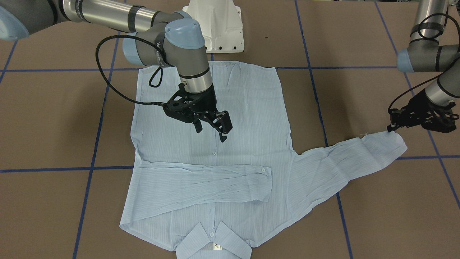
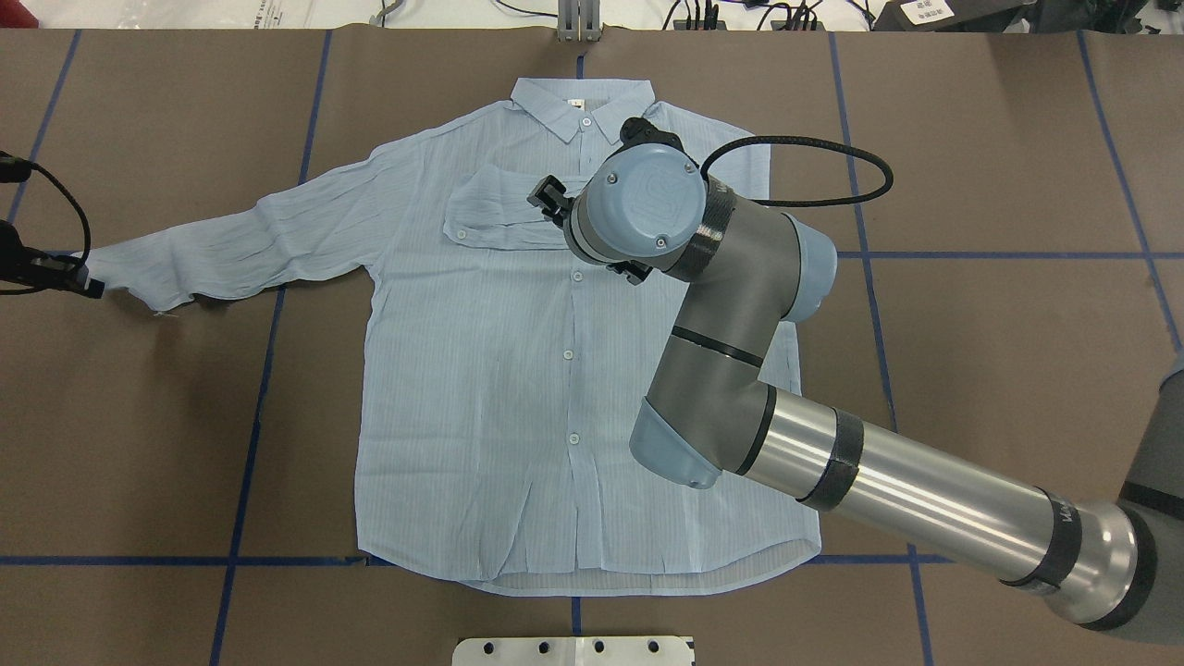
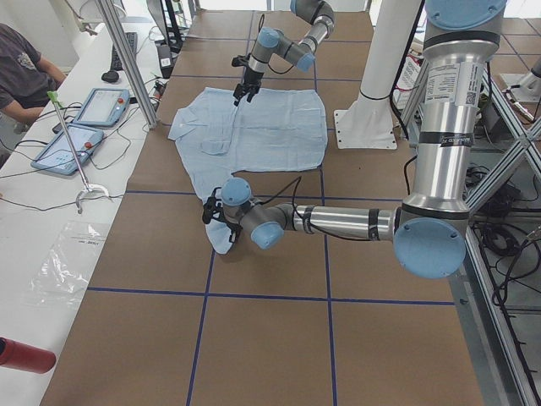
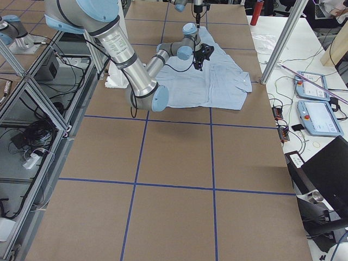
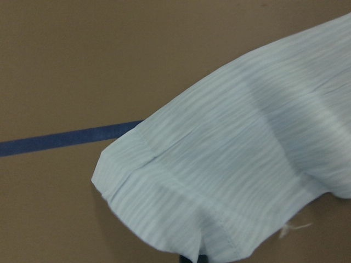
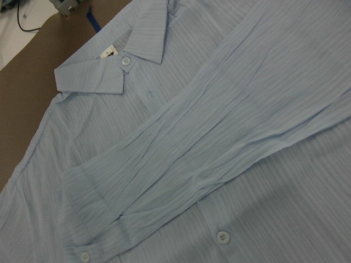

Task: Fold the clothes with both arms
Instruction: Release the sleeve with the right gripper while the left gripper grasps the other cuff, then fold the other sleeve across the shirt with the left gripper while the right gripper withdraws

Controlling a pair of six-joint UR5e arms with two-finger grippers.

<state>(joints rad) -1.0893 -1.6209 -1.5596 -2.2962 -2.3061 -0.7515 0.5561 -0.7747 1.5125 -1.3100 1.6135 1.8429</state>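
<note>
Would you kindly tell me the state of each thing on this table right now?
Shirt: flat, face up, buttoned.
Right-side sleeve: folded across the chest.
Left-side sleeve: stretched out sideways, not folded.
Right pincer: open, empty, above the shirt.
Left pincer: at the left-side sleeve's tip; grip unclear.

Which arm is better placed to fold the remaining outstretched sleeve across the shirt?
Left. The left gripper sits at the outstretched sleeve's cuff; the right gripper hovers, jaws open, over the shirt front, away from that sleeve.
</note>
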